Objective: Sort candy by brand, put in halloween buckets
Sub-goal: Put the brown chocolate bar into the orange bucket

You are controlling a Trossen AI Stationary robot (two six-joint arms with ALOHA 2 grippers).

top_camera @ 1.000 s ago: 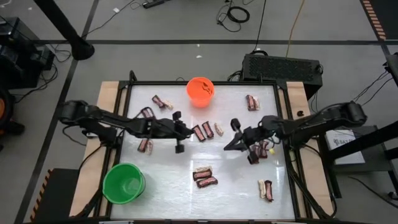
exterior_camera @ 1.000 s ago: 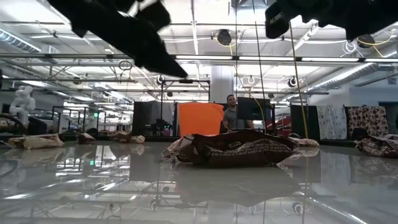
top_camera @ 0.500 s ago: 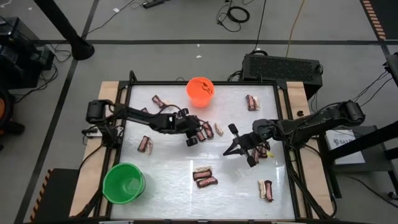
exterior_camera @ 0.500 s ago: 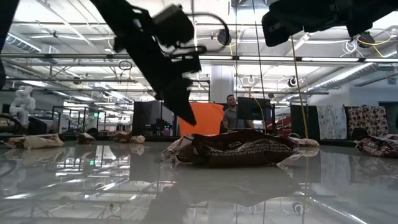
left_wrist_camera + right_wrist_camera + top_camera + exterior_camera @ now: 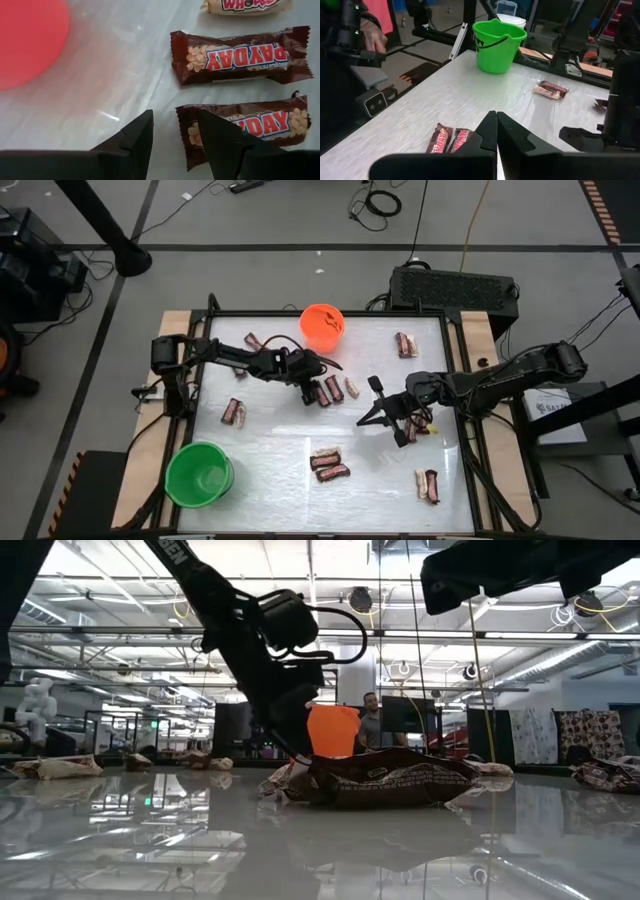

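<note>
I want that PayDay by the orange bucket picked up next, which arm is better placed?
Left. Its open hand hovers right at the PayDay bars beside the orange bucket; the right hand sits farther off, shut.

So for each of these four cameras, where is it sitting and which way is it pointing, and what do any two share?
High: above the table, looking straight down; both arms show.
Low: at tabletop height, facing the room; the left arm descends.
Left wrist: looks down at PayDay bars past the open left gripper.
Right wrist: looks across the table past the shut right gripper to the green bucket.
Shared: the orange bucket shows in high, low and left wrist.
</note>
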